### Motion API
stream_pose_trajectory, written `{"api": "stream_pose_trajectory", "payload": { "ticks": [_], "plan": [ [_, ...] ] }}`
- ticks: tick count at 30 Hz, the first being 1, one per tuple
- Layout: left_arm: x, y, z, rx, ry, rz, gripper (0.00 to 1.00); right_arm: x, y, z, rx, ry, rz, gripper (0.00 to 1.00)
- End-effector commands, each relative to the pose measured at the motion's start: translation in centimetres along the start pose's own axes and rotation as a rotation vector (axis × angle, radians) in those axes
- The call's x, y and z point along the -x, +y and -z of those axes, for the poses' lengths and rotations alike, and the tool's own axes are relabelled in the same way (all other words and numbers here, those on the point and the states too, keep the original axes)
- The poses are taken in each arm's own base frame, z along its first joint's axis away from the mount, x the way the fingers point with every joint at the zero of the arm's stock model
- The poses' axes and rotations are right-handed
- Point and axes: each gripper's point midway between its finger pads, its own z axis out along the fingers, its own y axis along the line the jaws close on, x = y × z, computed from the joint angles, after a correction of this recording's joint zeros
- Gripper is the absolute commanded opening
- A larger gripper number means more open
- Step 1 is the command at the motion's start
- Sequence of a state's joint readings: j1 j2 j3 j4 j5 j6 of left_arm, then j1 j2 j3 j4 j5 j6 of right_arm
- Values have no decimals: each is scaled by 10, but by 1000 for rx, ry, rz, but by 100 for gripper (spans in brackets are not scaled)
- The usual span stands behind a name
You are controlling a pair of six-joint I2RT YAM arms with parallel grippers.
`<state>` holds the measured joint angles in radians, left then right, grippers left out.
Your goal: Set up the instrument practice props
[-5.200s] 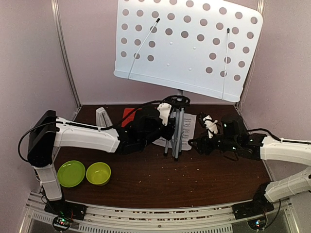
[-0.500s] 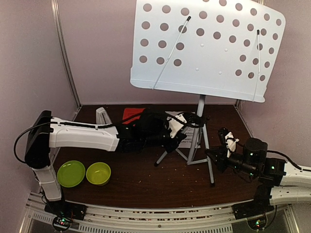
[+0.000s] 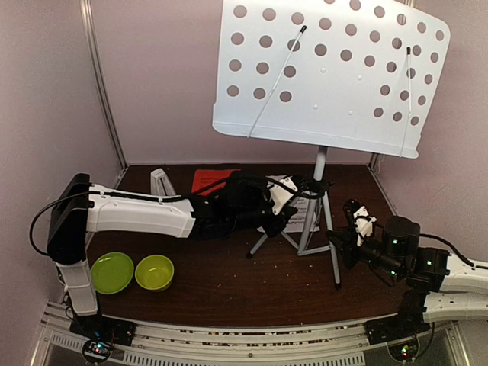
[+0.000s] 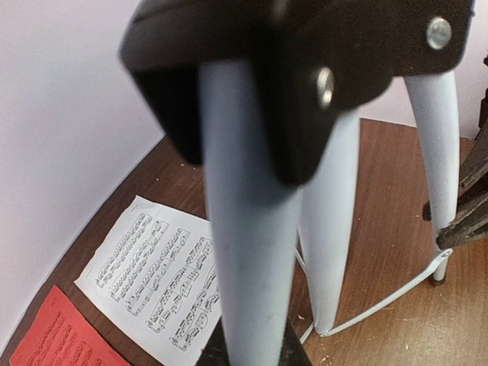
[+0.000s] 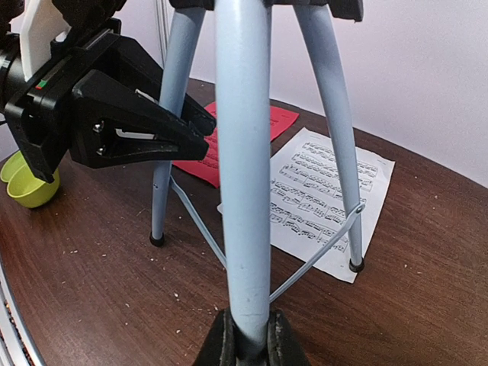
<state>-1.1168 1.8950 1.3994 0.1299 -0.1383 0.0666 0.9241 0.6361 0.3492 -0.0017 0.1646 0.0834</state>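
The grey-white tripod music stand (image 3: pixel 319 168) stands upright a little right of the middle of the dark wooden desk (image 3: pixel 229 293), its legs spread and its perforated white tray (image 3: pixel 328 72) tilted high against the back wall, with two thin wire page holders lying across it. Both hands grip the tripod by its legs. The left hand (image 4: pixel 248 347) reaches in from the left and is closed narrowly on one pale leg, which runs up between its fingers to the black hub at the top of the legs. The right hand (image 5: pixel 244 343) comes from the right and is clamped the same way on the nearest leg, its two black fingers pressed against the tube on either side.

The white music sheet (image 5: pixel 328 202) lies flat on the desk under the tripod, and one rear foot rests on its near corner, or so it appears from the right wrist view. The red music sheet (image 3: pixel 210 179) lies flat just left of the white one, toward the back wall. A small whitish pyramid metronome (image 3: pixel 158 183) stands upright at the back left, beside the left arm. Two lime-green bowls (image 3: pixel 133 272) sit side by side at the front left, well apart from the stand
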Motion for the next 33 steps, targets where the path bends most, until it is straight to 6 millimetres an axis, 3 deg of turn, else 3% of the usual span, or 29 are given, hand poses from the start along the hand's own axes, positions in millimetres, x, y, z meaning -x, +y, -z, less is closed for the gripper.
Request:
{"api": "stream_pose_trajectory", "payload": {
  "ticks": [1,5,9,15,19,23,27,33],
  "plan": [
    [-20,65,-8,224,70,-3,0,25,-48,14,-253,-77,11,0],
    [-18,63,-13,216,53,7,0,29,-49,14,-260,-91,17,0],
    [-19,65,-20,220,73,-23,0,18,-55,12,-299,-74,-7,0],
    [-23,90,-14,228,99,16,0,3,-51,7,-275,-46,-53,0],
    [-18,98,-9,231,97,-19,0,11,-51,3,-283,-63,-42,0],
    [-26,103,-14,247,126,-50,0,19,-50,-7,-297,-49,4,0],
    [-36,123,-10,286,153,-33,0,22,-51,-13,-303,-48,19,0],
    [-40,144,-4,299,171,-65,0,29,-60,-2,-321,-57,-27,0]
  ]
}}
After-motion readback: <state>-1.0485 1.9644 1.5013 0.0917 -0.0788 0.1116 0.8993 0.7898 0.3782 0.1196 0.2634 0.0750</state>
